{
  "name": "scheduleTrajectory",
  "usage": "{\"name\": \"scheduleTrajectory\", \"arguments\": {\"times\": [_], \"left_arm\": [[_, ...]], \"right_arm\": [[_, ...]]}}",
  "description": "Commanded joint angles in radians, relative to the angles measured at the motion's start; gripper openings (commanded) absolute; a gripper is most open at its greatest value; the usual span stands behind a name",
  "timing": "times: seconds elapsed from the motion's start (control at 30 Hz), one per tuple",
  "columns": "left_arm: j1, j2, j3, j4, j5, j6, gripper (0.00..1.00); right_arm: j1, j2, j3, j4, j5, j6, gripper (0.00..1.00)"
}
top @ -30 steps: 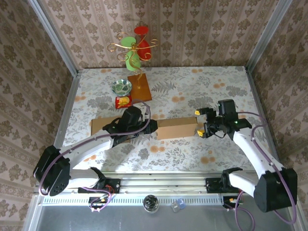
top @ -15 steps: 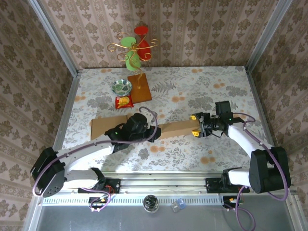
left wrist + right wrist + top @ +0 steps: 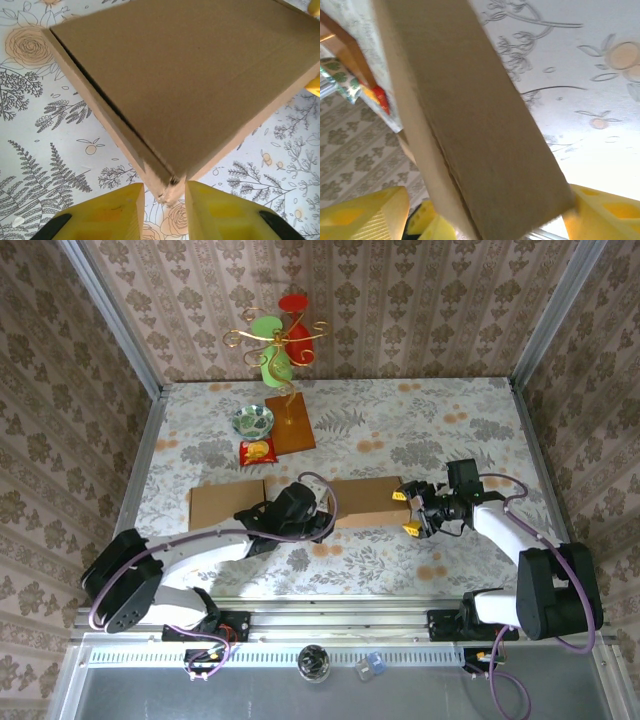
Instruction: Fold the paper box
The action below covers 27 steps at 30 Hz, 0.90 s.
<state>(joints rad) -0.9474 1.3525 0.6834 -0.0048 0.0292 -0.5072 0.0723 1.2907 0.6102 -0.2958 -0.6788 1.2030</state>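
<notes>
The brown paper box (image 3: 365,502) lies across the table's middle, with a separate flat piece of cardboard to its left. My left gripper (image 3: 325,518) is at its near edge. In the left wrist view the box (image 3: 190,75) points a corner between my yellow fingers (image 3: 112,212); the jaws of this gripper (image 3: 164,202) stand narrowly apart, with a gap on the left side. My right gripper (image 3: 407,512) is at the box's right end, open wide. In the right wrist view the box end (image 3: 485,150) hangs between that gripper's (image 3: 487,215) far-apart fingers, close against the right one.
At the back left stand a wire ornament on a wooden base (image 3: 290,422), a small patterned bowl (image 3: 254,421) and a red packet (image 3: 257,450). Patterned walls and metal posts close the table in on three sides.
My left gripper has come down and turned at the box's corner. My right gripper has come in and down round the box's right end.
</notes>
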Motion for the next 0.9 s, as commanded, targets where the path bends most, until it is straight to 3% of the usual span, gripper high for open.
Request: {"name": "scheduleTrajectory", "arguments": {"times": [0.0,0.27,0.47,0.53,0.57,0.6,0.63,0.67,0.8,0.87], "left_arm": [[0.007,0.022,0.002,0.035,0.006,0.006,0.29],[0.023,0.008,0.011,0.019,0.028,-0.001,0.31],[0.050,-0.075,0.015,-0.010,-0.007,-0.006,0.32],[0.074,-0.122,0.022,-0.032,-0.032,-0.004,0.34],[0.095,-0.153,0.023,-0.041,-0.045,-0.007,0.36],[0.124,-0.186,0.023,-0.046,-0.054,-0.009,0.46],[0.151,-0.217,0.020,-0.045,-0.049,-0.010,0.90],[0.188,-0.249,0.014,-0.030,-0.030,-0.007,1.00],[0.305,-0.355,-0.015,-0.010,-0.071,0.031,1.00],[0.370,-0.398,-0.028,-0.030,-0.113,0.036,1.00]], "right_arm": [[-0.011,-0.021,0.023,-0.176,0.070,-0.115,0.82],[-0.013,-0.048,0.080,-0.311,0.154,-0.243,0.81],[-0.013,-0.147,0.197,-0.417,0.304,-0.385,0.81],[-0.014,-0.183,0.244,-0.455,0.362,-0.432,1.00],[-0.013,-0.212,0.268,-0.470,0.407,-0.455,1.00],[-0.014,-0.251,0.287,-0.483,0.459,-0.470,1.00],[-0.013,-0.286,0.301,-0.496,0.514,-0.483,1.00],[-0.013,-0.335,0.312,-0.501,0.575,-0.494,1.00],[-0.014,-0.505,0.283,-0.439,0.722,-0.531,1.00],[-0.012,-0.543,0.256,-0.445,0.883,-0.491,1.00]]}}
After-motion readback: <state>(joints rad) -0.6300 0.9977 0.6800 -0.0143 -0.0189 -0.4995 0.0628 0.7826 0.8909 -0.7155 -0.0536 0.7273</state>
